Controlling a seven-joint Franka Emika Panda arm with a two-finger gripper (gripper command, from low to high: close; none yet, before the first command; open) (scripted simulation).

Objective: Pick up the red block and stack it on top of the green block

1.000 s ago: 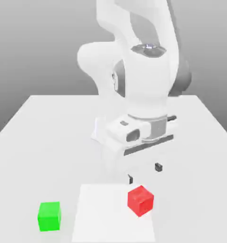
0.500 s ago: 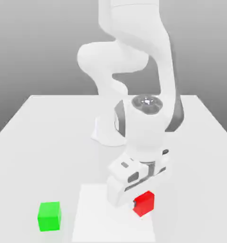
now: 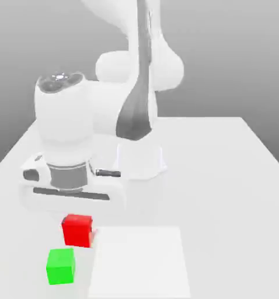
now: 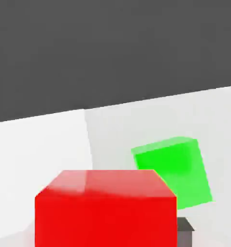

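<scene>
From my station, reading the exterior view left to right, I see the green block [image 3: 60,266] sitting on the table [image 3: 235,175] near the front edge, with the red block [image 3: 77,229] just up at about one o'clock from it, hanging under the hand rather than resting on anything. The gripper [image 3: 77,225] sits directly over the red block, and in the hand view the red block [image 4: 105,207] sits right in front of the camera with a dark fingertip [image 4: 184,230] beside it, so I judge the fingers are clamped on it. The green block [image 4: 173,171] lies beyond it there. To the right lies a paler square patch [image 3: 139,263]. I judge the carry is nearly lined up; lowering comes next.
</scene>
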